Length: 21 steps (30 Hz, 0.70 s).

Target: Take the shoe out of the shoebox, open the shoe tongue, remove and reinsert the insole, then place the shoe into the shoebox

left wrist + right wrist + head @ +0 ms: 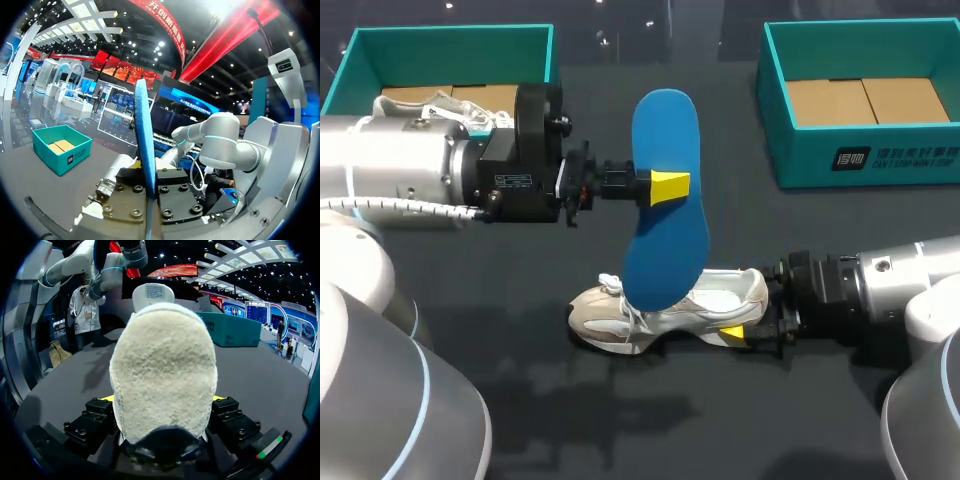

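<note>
A blue insole [665,200] hangs upright above the table, with my left gripper [668,187] shut on its middle. In the left wrist view the insole [144,145] shows edge-on, pinched between the fingers of the left gripper [148,197]. Its lower tip reaches down over the pale sneaker [650,315], which lies on the dark table with its toe to the left. My right gripper [745,322] is shut on the sneaker's heel. In the right wrist view the fuzzy heel [162,365] sits between the two fingers of the right gripper [162,407].
A teal shoebox [360,50] stands at the back left, with something pale and laced [450,105] in it behind my left arm. A second teal shoebox [775,110] stands at the back right, also seen in the left wrist view [70,160].
</note>
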Motion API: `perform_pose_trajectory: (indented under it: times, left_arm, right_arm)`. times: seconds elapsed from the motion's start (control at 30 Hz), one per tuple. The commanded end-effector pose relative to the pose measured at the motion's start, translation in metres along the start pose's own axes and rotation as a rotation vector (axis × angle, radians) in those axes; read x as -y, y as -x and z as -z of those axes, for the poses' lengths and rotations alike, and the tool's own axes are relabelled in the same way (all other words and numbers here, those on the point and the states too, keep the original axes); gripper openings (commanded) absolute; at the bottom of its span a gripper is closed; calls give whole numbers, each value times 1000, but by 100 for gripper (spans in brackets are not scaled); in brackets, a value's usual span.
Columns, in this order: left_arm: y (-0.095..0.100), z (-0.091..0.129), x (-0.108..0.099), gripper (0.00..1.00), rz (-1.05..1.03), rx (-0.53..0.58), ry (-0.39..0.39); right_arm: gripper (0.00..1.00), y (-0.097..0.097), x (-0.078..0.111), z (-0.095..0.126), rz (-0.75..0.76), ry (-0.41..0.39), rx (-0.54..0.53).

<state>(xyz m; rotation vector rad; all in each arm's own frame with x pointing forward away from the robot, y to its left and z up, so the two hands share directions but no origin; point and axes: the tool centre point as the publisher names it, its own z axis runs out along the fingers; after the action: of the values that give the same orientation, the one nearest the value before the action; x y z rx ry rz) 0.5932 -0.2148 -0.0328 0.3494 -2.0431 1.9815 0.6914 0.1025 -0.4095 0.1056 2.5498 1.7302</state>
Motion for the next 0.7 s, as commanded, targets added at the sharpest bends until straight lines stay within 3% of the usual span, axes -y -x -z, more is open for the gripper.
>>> perform_pose_trajectory:
  times: [0.03, 0.63, 0.67, 0.7]
  left_arm:
    - [3, -2, 2, 0, 0, -5, 5]
    - [3, -2, 2, 0, 0, -5, 5]
    - [3, -2, 2, 0, 0, -5, 5]
    - [3, -2, 2, 0, 0, -5, 5]
  right_arm:
    - [0, -2, -1, 0, 0, -3, 1]
    - [0, -1, 2, 5, -19, -27, 3]
    - [32, -1, 3, 7, -32, -45, 7]
    - [75, -1, 4, 10, -38, -62, 0]
